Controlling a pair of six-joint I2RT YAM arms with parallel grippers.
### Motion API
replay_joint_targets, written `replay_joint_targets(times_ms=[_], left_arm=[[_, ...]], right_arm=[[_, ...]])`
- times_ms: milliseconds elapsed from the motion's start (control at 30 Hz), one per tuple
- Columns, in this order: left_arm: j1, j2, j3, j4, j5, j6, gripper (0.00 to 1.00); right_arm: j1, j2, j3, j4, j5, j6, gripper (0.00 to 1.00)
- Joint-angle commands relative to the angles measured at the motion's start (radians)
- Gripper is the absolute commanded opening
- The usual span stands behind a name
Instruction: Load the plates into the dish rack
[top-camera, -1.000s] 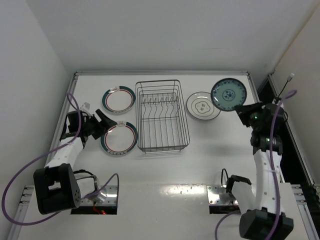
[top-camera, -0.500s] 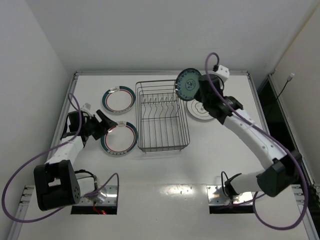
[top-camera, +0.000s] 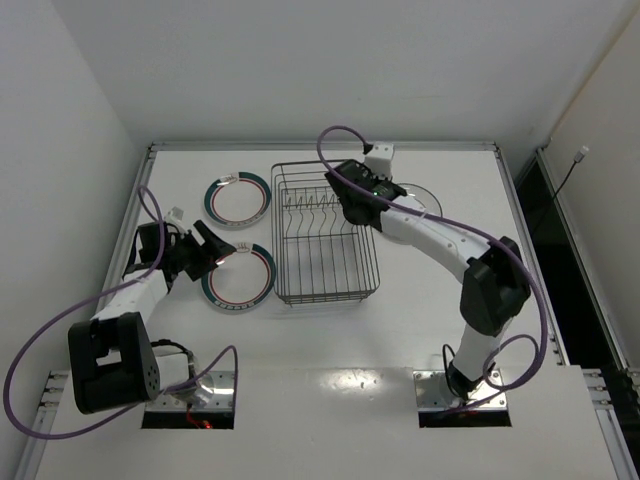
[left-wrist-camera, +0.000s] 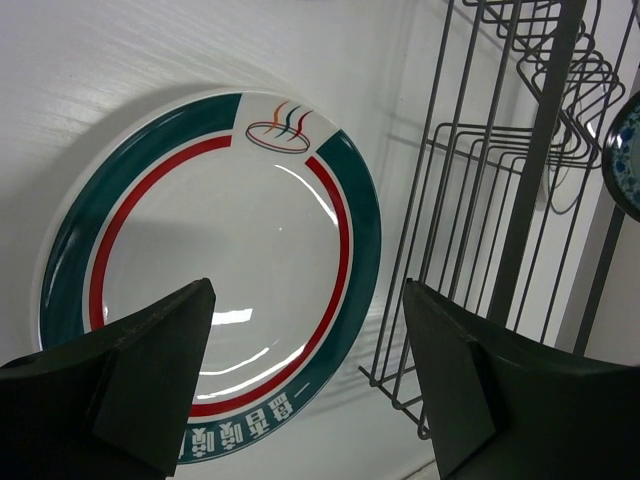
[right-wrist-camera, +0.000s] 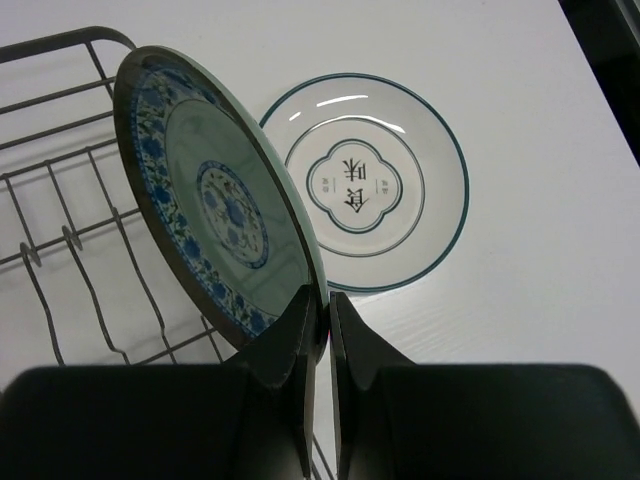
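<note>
My right gripper (right-wrist-camera: 327, 300) is shut on the rim of the small teal patterned plate (right-wrist-camera: 215, 225). It holds the plate upright on edge over the back right part of the grey wire dish rack (top-camera: 327, 297). In the top view that gripper (top-camera: 352, 205) hangs above the rack's prongs. The white plate with a thin dark rim (right-wrist-camera: 365, 185) lies flat on the table just right of the rack. Two teal-and-red banded plates (top-camera: 239, 200) (top-camera: 240, 277) lie left of the rack. My left gripper (left-wrist-camera: 308, 290) is open above the nearer banded plate (left-wrist-camera: 200, 260), holding nothing.
The rack's left wall (left-wrist-camera: 530, 180) stands close to the right of my left fingers. White walls enclose the table on the left, back and right. The right arm's purple cable (top-camera: 345, 135) loops above the rack's back edge.
My right arm has swung left from the table's far right to over the rack, carrying the teal plate and turning it on edge. The left arm has not moved.
</note>
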Motion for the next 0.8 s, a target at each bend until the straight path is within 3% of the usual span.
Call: replay_joint_targets(times_ms=[0,333,400,767], left_arm=[[-0.004,0.001,0.011,0.04,0.019,0.002,0.74],[-0.004,0.011,0.011,0.04,0.019,0.002,0.74],[-0.004,0.011,0.011,0.04,0.019,0.002,0.74],[-0.004,-0.052,0.023,-0.026,-0.003,0.042,0.74]], right_arm=[[0.011,0.05,0.072,-0.019,0.086,0.005,0.0],[0.049,0.162,0.144,-0.068,0.056,0.031,0.0],[0.049,0.187,0.168,-0.086,0.036,0.031,0.04],[0.049,0.12,0.095,-0.028,-0.055,-0.03,0.1]])
